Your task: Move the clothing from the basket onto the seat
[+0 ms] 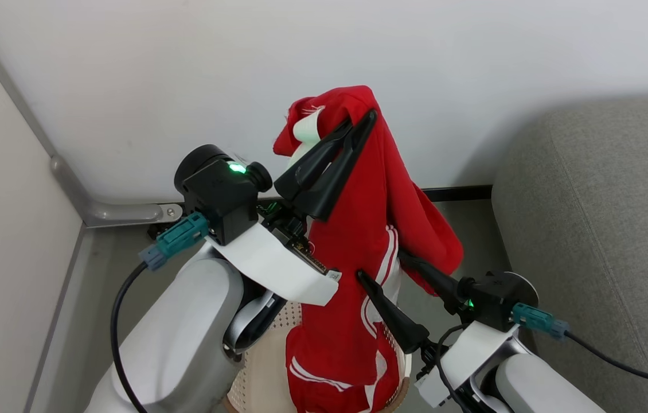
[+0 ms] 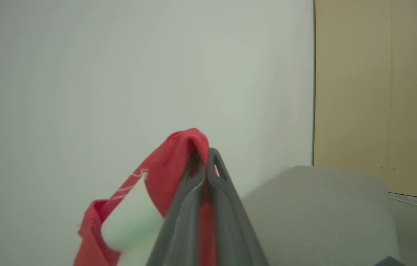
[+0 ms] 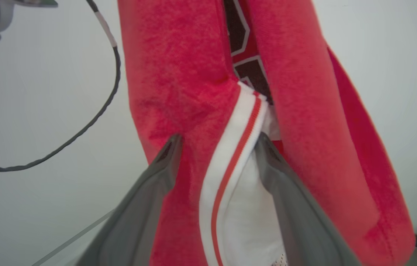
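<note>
The left gripper [image 1: 361,121], pinched shut at frame centre, hangs the clothing [image 1: 370,218] over the basket [image 1: 261,373]; the right gripper [image 1: 380,265] straddles it, spread wide. Lift the tail clear before swinging right to the seat [image 1: 605,201].

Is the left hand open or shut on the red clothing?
Shut: the left hand pinches a fold of the clothing, fingers pressed together.

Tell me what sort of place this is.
Probably a home-like room corner, perhaps a test set-up: a grey upholstered seat, red clothing hanging over a laundry basket, and a plain white wall meeting a wood-toned panel.
</note>
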